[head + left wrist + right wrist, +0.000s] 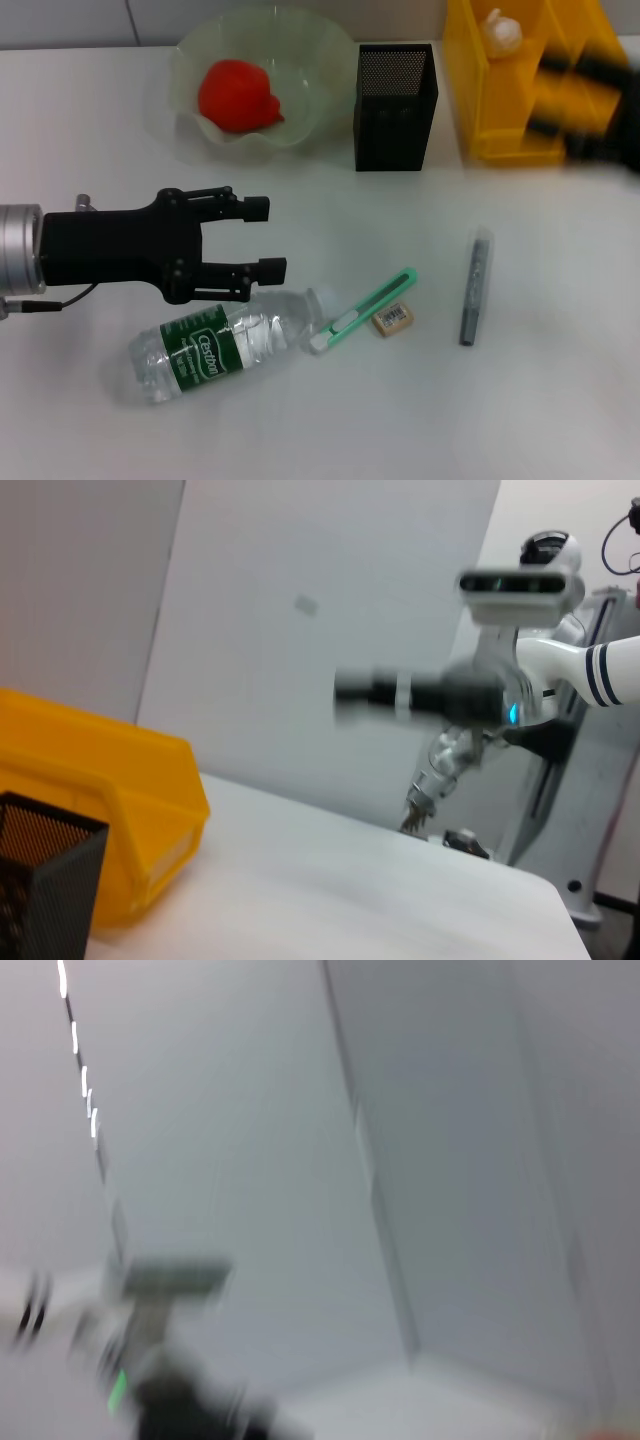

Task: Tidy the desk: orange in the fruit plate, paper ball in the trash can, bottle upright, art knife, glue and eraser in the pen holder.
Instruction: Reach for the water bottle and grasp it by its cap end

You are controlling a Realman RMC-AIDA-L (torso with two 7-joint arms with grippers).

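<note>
The orange (237, 94) lies in the pale green fruit plate (310, 60) at the back. A white paper ball (503, 30) sits inside the yellow trash can (500, 120) at the back right. The clear bottle (220, 340) with a green label lies on its side at the front left. Beside its cap lie the green art knife (365, 308) and the small eraser (393, 318), with the grey glue stick (475, 285) further right. The black mesh pen holder (395, 92) stands upright. My left gripper (268, 238) hovers open just above the bottle. My right gripper (590, 100) is a blur over the trash can.
In the left wrist view the yellow trash can (110, 780) and the pen holder (40, 880) stand on the white table (350, 900), with my blurred right arm (430, 695) beyond them. The right wrist view holds a grey wall and my blurred left arm.
</note>
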